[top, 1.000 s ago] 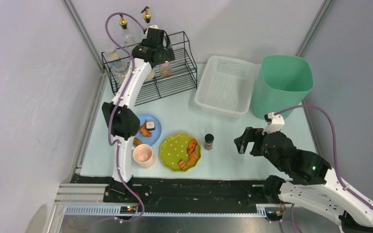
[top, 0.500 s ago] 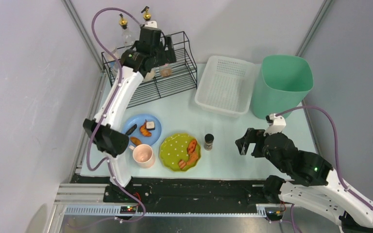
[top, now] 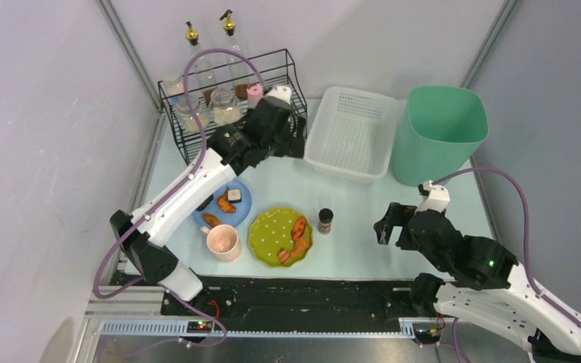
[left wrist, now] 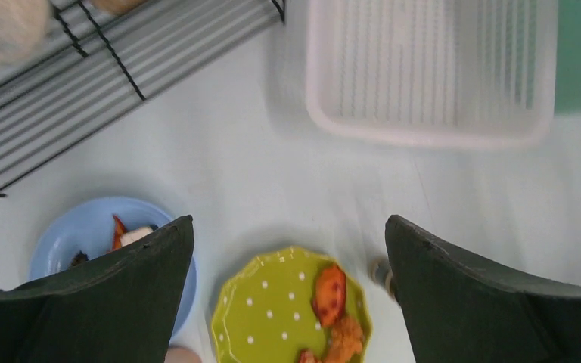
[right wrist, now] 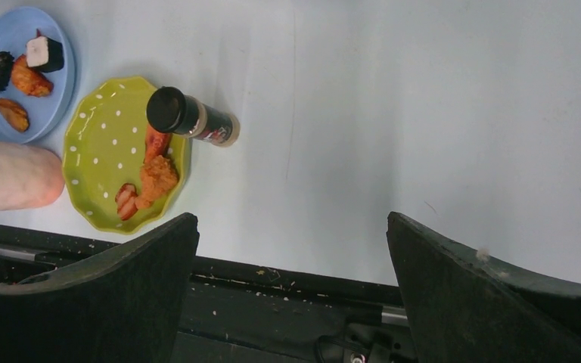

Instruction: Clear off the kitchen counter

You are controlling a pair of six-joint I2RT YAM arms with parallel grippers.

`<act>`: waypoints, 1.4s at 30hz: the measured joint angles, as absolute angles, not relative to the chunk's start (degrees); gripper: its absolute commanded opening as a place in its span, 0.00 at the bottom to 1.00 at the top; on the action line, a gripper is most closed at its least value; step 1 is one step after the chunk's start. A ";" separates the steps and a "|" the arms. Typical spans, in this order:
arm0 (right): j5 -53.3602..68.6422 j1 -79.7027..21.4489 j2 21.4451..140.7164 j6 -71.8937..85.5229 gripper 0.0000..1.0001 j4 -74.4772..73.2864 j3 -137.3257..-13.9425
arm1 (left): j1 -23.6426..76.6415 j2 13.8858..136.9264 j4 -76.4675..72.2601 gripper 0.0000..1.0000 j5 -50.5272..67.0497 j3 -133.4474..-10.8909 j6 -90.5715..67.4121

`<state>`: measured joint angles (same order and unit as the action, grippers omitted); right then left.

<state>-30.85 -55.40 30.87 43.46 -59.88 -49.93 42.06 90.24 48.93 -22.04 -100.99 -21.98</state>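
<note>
**Dishes on the Counter, Both Grippers Released**

The kitchen counter [top: 363, 200] is spread across the middle. A green bin [top: 439, 132], a white basket [top: 352, 132] and a wire rack [left wrist: 83, 83] are set at its back. A green plate [top: 268, 231], a blue plate [top: 240, 203], a cup [top: 223, 242] and a spice jar [top: 325, 221] are laid near its front. The left gripper [left wrist: 289, 219] and the right gripper [right wrist: 293, 223] are held wide open above it, with nothing grasped.
</note>
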 measured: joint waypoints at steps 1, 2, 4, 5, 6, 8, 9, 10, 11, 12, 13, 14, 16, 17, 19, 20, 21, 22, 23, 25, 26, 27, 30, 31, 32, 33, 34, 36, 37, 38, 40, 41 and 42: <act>-30.92 -55.40 30.96 44.03 0.99 -60.29 -49.93 | 43.53 89.49 48.82 1.00 -22.13 -99.00 -22.02; -31.05 -55.40 31.03 44.51 0.99 -60.71 -49.93 | 44.91 88.97 48.56 1.00 -22.24 -97.41 -22.09; -31.22 -55.40 31.20 45.71 0.99 -61.80 -49.93 | 47.66 87.99 48.12 1.00 -22.33 -94.41 -22.52; -31.27 -55.40 31.22 46.13 0.99 -62.15 -49.93 | 49.01 87.55 47.79 1.00 -22.37 -92.88 -22.85; -31.46 -55.40 31.24 46.74 1.00 -62.63 -49.93 | 50.57 87.13 47.37 1.00 -22.41 -91.22 -23.20; -31.83 -55.40 31.24 47.83 0.99 -63.29 -49.93 | 53.17 86.50 46.39 1.00 -22.59 -88.09 -24.27; -31.99 -55.40 31.24 48.23 0.99 -63.57 -49.93 | 54.28 86.26 45.74 1.00 -22.72 -86.65 -24.99; -32.12 -55.40 31.24 48.56 0.99 -63.77 -49.93 | 55.31 86.11 45.17 1.00 -22.83 -85.19 -25.69; -32.14 -55.40 31.24 49.04 0.99 -63.99 -49.93 | 56.10 86.06 44.75 1.00 -22.85 -83.94 -26.48; -32.18 -55.40 31.29 49.50 0.99 -64.25 -49.93 | 56.82 86.06 44.21 1.00 -22.92 -82.59 -27.29; -32.23 -55.40 31.38 49.71 0.99 -64.42 -49.93 | 57.23 86.06 43.79 1.00 -22.96 -81.52 -28.18; -32.32 -55.40 31.48 50.00 0.99 -64.58 -49.93 | 57.58 86.06 43.55 1.00 -22.96 -80.60 -28.95; -32.42 -55.40 32.10 50.81 0.99 -64.88 -49.93 | 58.39 86.08 42.74 1.00 -23.00 -78.85 -31.20; -32.45 -55.40 32.34 50.96 0.99 -64.93 -49.93 | 58.70 86.13 42.37 1.00 -23.05 -78.32 -32.05; -32.53 -55.40 33.12 51.24 0.99 -64.93 -49.93 | 59.44 86.43 41.65 1.00 -23.44 -77.65 -34.30; -32.53 -55.40 33.52 51.35 0.99 -64.93 -49.93 | 59.94 86.85 41.23 1.00 -23.66 -77.62 -35.88; -32.51 -55.40 33.80 51.44 0.99 -64.90 -49.93 | 60.38 87.33 40.77 1.00 -23.81 -77.65 -36.86; -32.51 -55.40 34.02 51.44 0.99 -64.90 -49.93 | 60.82 87.94 40.34 1.00 -23.88 -77.65 -38.30; -32.51 -55.40 34.15 51.44 0.99 -64.88 -49.93 | 61.25 88.84 39.99 1.00 -23.88 -77.65 -39.72; -32.51 -55.40 34.28 51.44 0.99 -64.88 -49.93 | 61.82 90.54 39.51 1.00 -23.88 -77.67 -42.09; -32.51 -55.40 34.28 51.44 0.99 -64.88 -49.93 | 62.06 91.46 39.42 1.00 -23.83 -77.67 -43.24; -32.51 -55.40 34.33 51.44 0.99 -64.88 -49.93 | 62.33 92.60 39.38 1.00 -23.83 -77.67 -44.73; -32.51 -55.40 34.39 51.44 0.99 -64.86 -49.93 | 62.85 94.74 39.11 1.00 -23.86 -77.67 -48.12; -32.51 -55.40 34.41 51.42 0.99 -64.82 -49.93 | 63.02 95.20 38.98 1.00 -23.86 -77.67 -48.99; -32.51 -55.40 34.46 51.42 0.99 -64.79 -49.93 | 63.29 95.70 38.85 1.00 -23.88 -77.69 -50.04; -32.49 -55.40 34.48 51.42 0.99 -64.69 -49.89 | 63.61 96.07 38.70 1.00 -23.92 -77.71 -51.03; -32.49 -55.40 34.46 51.42 0.99 -64.51 -49.82 | 63.96 96.47 38.63 1.00 -23.94 -77.84 -51.96; -32.49 -55.40 34.46 51.40 0.99 -64.34 -49.65 | 64.53 97.21 38.48 1.00 -24.03 -78.32 -53.49; -32.47 -55.40 34.46 51.40 0.99 -64.25 -49.52 | 64.75 97.65 38.33 1.00 -24.08 -78.67 -54.22; -32.42 -55.40 34.46 51.37 0.99 -64.23 -49.47 | 64.90 98.13 38.22 0.99 -24.10 -79.02 -54.81; -32.25 -55.40 34.44 51.35 0.99 -63.94 -49.39 | 65.01 99.18 37.95 0.98 -24.08 -79.70 -55.94; -32.14 -55.40 34.44 51.31 0.99 -63.86 -49.30 | 65.01 99.68 37.89 0.98 -24.08 -80.01 -56.47; -32.10 -55.40 34.44 51.27 0.99 -63.79 -49.23 | 65.01 100.03 37.80 0.97 -24.10 -80.20 -56.80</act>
<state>-32.10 -55.40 34.44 51.27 -63.79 -49.23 65.01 100.03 37.80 -24.10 -80.20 -56.80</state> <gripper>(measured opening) 0.992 0.988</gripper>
